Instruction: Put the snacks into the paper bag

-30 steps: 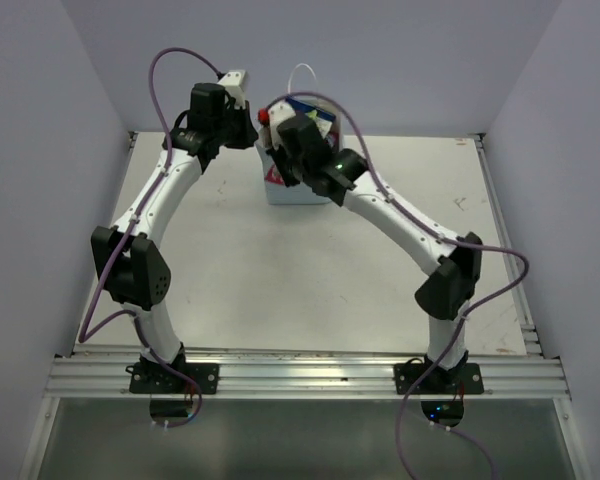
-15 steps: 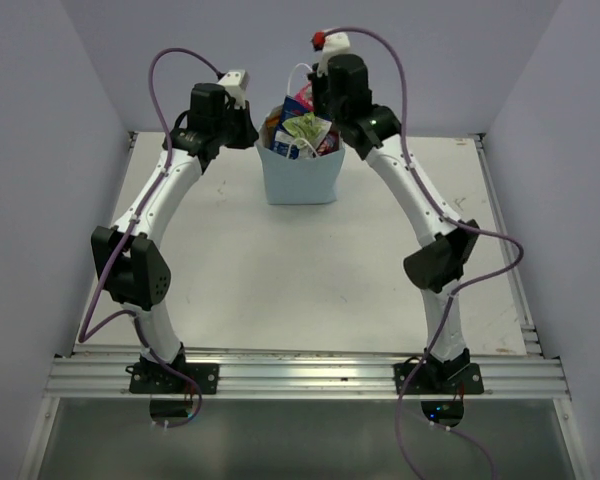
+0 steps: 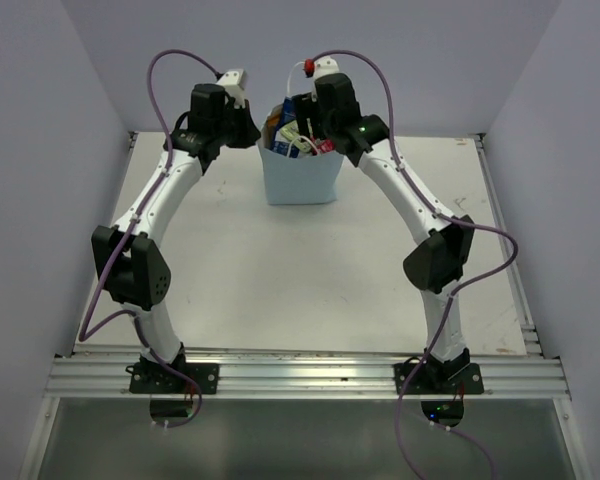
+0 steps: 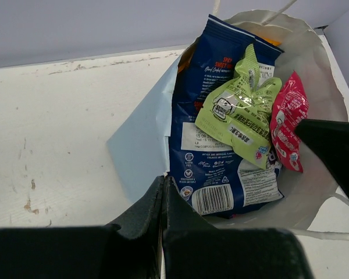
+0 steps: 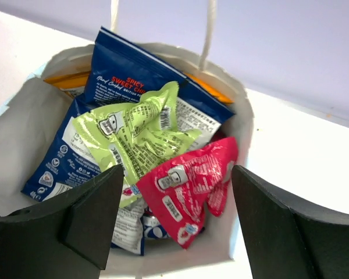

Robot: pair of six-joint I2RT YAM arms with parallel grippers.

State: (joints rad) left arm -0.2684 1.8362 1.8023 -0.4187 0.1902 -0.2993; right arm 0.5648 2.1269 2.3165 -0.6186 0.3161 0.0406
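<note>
jaws first: the left gripper (image 4: 163,200) had its pair closed together on what looked like the near rim of the paper bag (image 3: 300,185), pinning that wall so the mouth gaped. the right gripper (image 5: 177,174) hung with its pair spread wide and nothing between them, just above the mouth. the table (image 3: 230,270) showed no loose packet in the overhead view. the bag stood upright at the far middle of it, between the two wrists. inside, the blue chip packet (image 5: 125,67) leaned against the back wall, with an orange bag (image 5: 64,81) edging out behind it. the green sachet (image 5: 134,136) lay crumpled across the blue one. the pink-red sachet (image 5: 189,186) sat beside the green one, touching it, nearer the right-hand wall. a scrap of blue-white packet (image 5: 154,231) peeked out beneath them. as for the change, a second before, the right arm was folded down across the bag and hid its contents. half a second before, it stood high behind the bag. now it had dipped toward the mouth again, empty. i judged the last drop done and the loading all but finished. the dip may have been meant to press the top sachets lower, though that was only a guess.
</note>
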